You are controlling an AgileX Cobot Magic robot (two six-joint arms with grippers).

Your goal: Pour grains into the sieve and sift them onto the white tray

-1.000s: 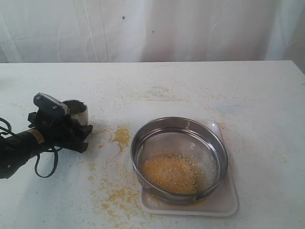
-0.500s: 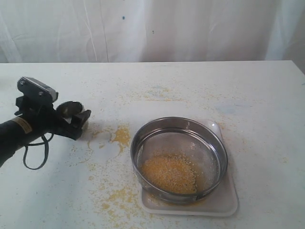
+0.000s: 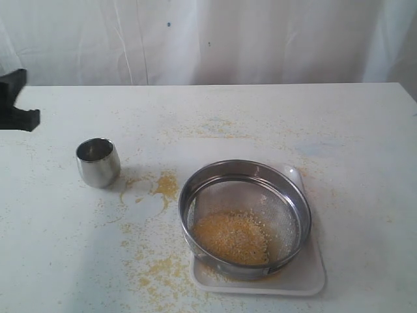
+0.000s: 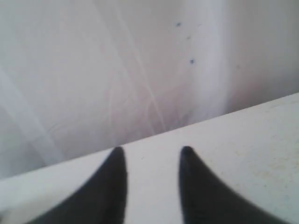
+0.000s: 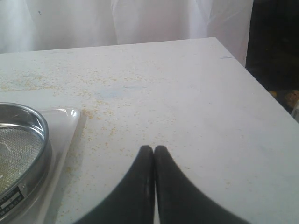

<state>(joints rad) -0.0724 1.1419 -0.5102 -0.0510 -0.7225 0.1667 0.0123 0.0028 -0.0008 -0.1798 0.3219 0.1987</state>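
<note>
The sieve [image 3: 301, 203], a wide steel ring with a mesh bottom, sits on the white tray [image 3: 307, 274] at the front right. A heap of yellow grains [image 3: 229, 236] lies inside it. In the right wrist view the sieve's rim [image 5: 39, 128] and a corner of the tray [image 5: 65, 123] show to one side. My left gripper [image 3: 27, 98] is at the far left edge, raised and well away from the small steel cup [image 3: 98, 163]. Its fingers [image 4: 117, 172] stand apart with nothing between them. My right gripper [image 5: 153, 149] is shut and empty over bare table beside the tray.
Spilled grains [image 3: 166, 186] are scattered over the white table between the cup and the sieve, and behind the sieve. A white curtain [image 3: 208, 39] hangs behind. The table's right edge [image 5: 261, 88] lies near my right gripper.
My left gripper let go of the steel cup and drew back up and to the left, nearly out of the exterior view. The cup stands upright on the table.
</note>
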